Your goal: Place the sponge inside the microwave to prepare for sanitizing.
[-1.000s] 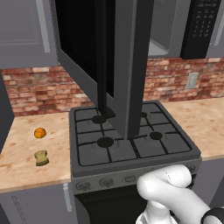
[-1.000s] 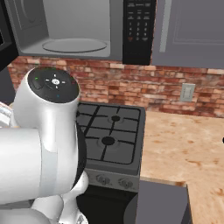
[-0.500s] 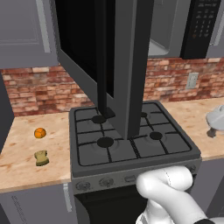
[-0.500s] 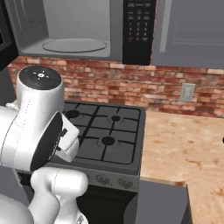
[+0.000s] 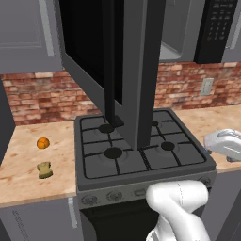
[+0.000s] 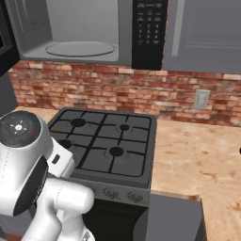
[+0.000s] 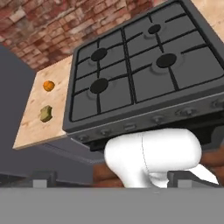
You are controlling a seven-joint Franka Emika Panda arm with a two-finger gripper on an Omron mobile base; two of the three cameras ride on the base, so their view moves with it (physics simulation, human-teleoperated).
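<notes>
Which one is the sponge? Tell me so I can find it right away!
Find the black stove, then look at the wooden counter to its left. Two little things lie there, apart from each other. The sponge is the olive-yellow, pinched block nearer the front edge; the orange ball behind it is round.

Black four-burner stove (image 5: pixel 141 153) set into wood-look counter (image 5: pixel 19 174); row of knobs (image 5: pixel 113 196) along its front edge. Small orange ball (image 5: pixel 43 143) on the counter's left section, toward the back, well apart from the stove's left edge. Red brick backsplash (image 6: pixel 94 89) runs along the counter's rear edge. Wall outlet (image 6: pixel 202 99) on the brick above the right counter section (image 6: pixel 197 155). Plain grey cabinets: one upper left (image 5: pixel 23 33), one upper right (image 6: pixel 207 33). Grey lower cabinet front (image 5: pixel 37 221) under the left counter section.
</notes>
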